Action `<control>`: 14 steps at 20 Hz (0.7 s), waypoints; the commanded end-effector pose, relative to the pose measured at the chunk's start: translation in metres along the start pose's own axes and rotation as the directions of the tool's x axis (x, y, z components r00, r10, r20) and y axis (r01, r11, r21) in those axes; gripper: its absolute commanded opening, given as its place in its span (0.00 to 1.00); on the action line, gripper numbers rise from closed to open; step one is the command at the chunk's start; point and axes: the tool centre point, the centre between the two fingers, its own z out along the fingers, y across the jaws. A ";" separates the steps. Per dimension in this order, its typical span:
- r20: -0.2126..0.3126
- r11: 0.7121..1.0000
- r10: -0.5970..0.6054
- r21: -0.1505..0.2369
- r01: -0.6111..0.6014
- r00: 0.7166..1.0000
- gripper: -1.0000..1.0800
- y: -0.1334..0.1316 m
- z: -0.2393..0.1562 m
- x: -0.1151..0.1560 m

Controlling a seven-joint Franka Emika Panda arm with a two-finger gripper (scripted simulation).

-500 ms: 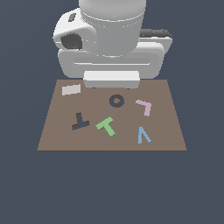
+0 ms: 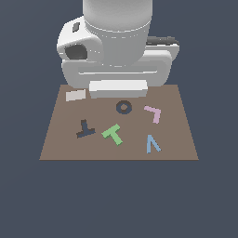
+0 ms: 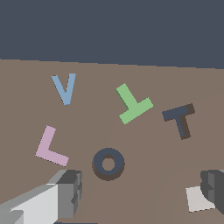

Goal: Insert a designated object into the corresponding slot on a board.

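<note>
In the exterior view, the green T block (image 2: 112,134) lies flat on the brown board (image 2: 179,139), just beside the navy T slot (image 2: 85,129), apart from it. My arm hides part of my claw.

In the wrist view, my claw (image 3: 142,192) hangs wide open and empty above the dark ring (image 3: 108,163), its fingers (image 3: 70,192) spread.
</note>
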 end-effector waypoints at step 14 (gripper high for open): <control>0.004 0.953 -0.302 0.013 0.302 0.953 0.96 0.012 0.063 0.034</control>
